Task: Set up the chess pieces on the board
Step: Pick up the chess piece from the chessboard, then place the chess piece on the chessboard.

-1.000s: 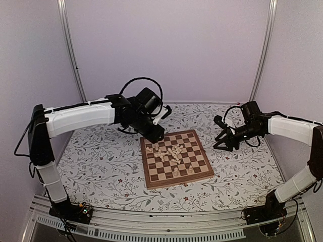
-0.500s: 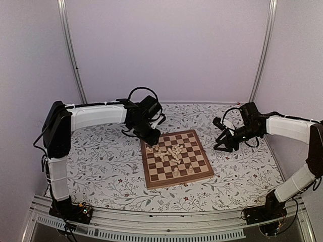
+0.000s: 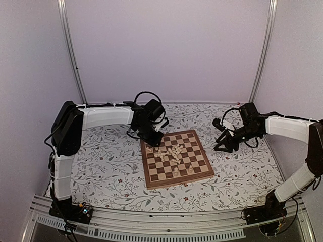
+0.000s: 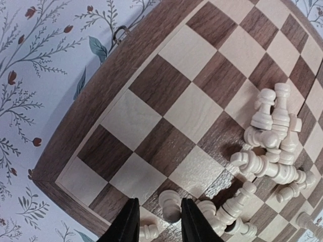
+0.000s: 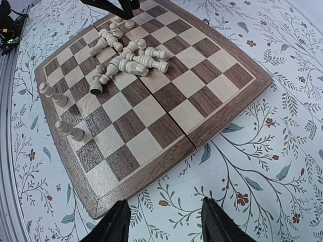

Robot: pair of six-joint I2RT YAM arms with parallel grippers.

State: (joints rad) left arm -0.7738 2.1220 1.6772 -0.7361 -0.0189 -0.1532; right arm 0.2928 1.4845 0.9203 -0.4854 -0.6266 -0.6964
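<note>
One pawn [image 4: 170, 204] sits between the fingers [image 4: 128, 222] of the left pincer [image 4: 159, 202], grip unclear; right pincer [image 5: 166, 202] gapes empty.

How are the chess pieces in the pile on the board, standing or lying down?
Mostly lying down: the chess pieces rest on their sides, heaped across one another on the board.
</note>
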